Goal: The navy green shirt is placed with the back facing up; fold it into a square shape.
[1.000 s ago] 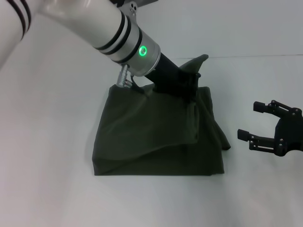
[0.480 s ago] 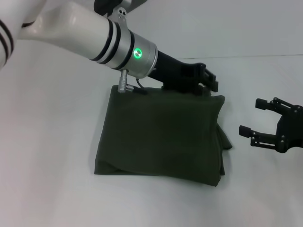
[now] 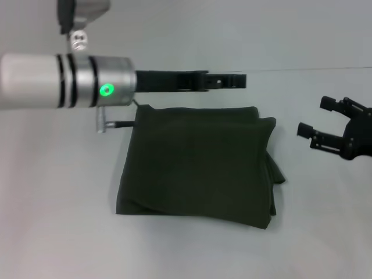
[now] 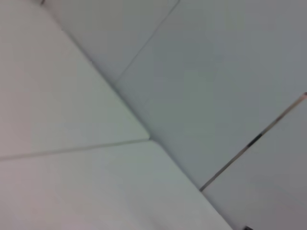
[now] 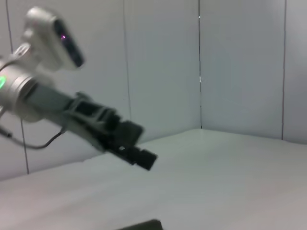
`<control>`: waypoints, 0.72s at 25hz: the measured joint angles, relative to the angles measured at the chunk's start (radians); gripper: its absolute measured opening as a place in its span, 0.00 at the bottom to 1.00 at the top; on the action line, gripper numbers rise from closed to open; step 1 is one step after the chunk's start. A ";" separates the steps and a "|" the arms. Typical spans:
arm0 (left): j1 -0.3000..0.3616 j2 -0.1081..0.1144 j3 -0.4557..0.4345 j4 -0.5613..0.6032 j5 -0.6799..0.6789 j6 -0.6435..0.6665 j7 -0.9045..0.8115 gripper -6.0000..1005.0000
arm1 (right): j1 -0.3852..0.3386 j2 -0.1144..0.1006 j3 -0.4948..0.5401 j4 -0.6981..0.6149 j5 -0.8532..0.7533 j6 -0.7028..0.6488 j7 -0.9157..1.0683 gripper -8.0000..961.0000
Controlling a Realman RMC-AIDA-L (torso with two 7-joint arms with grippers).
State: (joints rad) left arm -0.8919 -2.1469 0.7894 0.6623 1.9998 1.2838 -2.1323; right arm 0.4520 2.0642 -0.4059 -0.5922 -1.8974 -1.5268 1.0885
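Note:
The navy green shirt [image 3: 197,160] lies folded on the white table as a dark, roughly square bundle. A few layers bulge out at its right edge. My left gripper [image 3: 239,81] is held level above the shirt's far edge and is clear of the cloth. It holds nothing. It also shows in the right wrist view, where the left gripper [image 5: 145,160] hangs in the air over the table. My right gripper [image 3: 313,117] is open and empty, to the right of the shirt and apart from it.
The white table [image 3: 58,232] extends on all sides of the shirt. Pale wall panels [image 5: 240,67] stand behind the table's far edge. The left forearm [image 3: 64,81] stretches across the far left of the scene.
My left gripper has let go of the shirt's far edge, lifted and swung level. The raised flap now lies flat. My right gripper has drifted slightly farther away.

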 joint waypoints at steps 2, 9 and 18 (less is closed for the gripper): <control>0.048 0.005 0.000 0.002 -0.063 0.025 0.088 0.71 | 0.004 -0.002 0.002 0.001 0.022 0.000 0.028 0.98; 0.197 -0.002 -0.001 -0.054 -0.306 0.016 0.469 0.87 | 0.034 0.000 0.000 0.033 0.092 0.011 0.090 0.98; 0.313 0.033 -0.003 -0.104 -0.342 0.053 0.777 0.88 | 0.082 -0.004 -0.078 0.060 0.035 0.071 0.124 0.98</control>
State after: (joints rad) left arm -0.5794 -2.1143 0.7866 0.5581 1.6582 1.3367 -1.3552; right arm 0.5342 2.0601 -0.4837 -0.5325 -1.8625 -1.4560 1.2127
